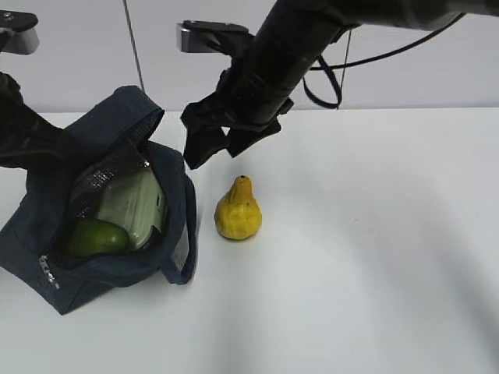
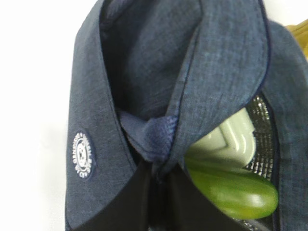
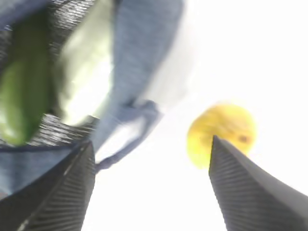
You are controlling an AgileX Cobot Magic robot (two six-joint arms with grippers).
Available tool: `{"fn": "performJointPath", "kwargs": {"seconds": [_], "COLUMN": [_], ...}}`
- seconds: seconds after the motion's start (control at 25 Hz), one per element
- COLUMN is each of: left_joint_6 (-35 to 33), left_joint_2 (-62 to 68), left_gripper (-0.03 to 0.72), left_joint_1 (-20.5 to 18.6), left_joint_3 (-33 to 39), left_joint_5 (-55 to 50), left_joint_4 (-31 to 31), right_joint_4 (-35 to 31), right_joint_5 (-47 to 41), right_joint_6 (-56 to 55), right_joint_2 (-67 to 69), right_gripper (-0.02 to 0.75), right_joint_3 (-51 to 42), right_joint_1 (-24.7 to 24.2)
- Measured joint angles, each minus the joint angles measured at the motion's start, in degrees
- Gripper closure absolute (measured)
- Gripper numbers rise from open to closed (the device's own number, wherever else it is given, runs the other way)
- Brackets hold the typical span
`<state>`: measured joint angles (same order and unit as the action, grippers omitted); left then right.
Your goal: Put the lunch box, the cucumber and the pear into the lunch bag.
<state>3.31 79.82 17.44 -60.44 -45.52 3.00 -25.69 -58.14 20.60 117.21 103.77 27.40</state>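
On the white table (image 1: 374,257), the lunch bag (image 1: 47,257) holds lunch box (image 1: 136,204) and cucumber (image 1: 97,238); left hand (image 2: 159,192) apparently grips it, right hand (image 1: 214,144) open.

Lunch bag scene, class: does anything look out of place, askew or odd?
Only the pear is out of place: it stands upright on the table beside the lunch bag, while the lunch box and cucumber already sit inside. Nothing spilled or damaged.

Exterior looks down slantwise across table (image 1: 374,265); both wrist views sit close, sharing the lunch bag (image 1: 47,249) opening
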Motion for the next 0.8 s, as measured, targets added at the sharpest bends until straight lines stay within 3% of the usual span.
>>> {"fn": "performJointPath", "kwargs": {"seconds": [0.36, 0.8], "left_joint_6": [0.00, 0.00], "left_joint_2": [0.00, 0.00], "left_gripper": [0.687, 0.687], "left_joint_1": [-0.82, -0.88], "left_joint_3": [0.00, 0.00], "left_joint_5": [-0.67, -0.91], "left_joint_4": [-0.93, -1.04], "right_joint_4": [13.00, 13.74], "right_joint_5": [-2.74, -1.96], "right_joint_6": [-2.99, -3.56], "right_joint_2": [-2.01, 3.52], "right_gripper": [0.167, 0.167], "right_joint_3": [0.00, 0.00], "right_joint_1": [0.10, 0.10]}}
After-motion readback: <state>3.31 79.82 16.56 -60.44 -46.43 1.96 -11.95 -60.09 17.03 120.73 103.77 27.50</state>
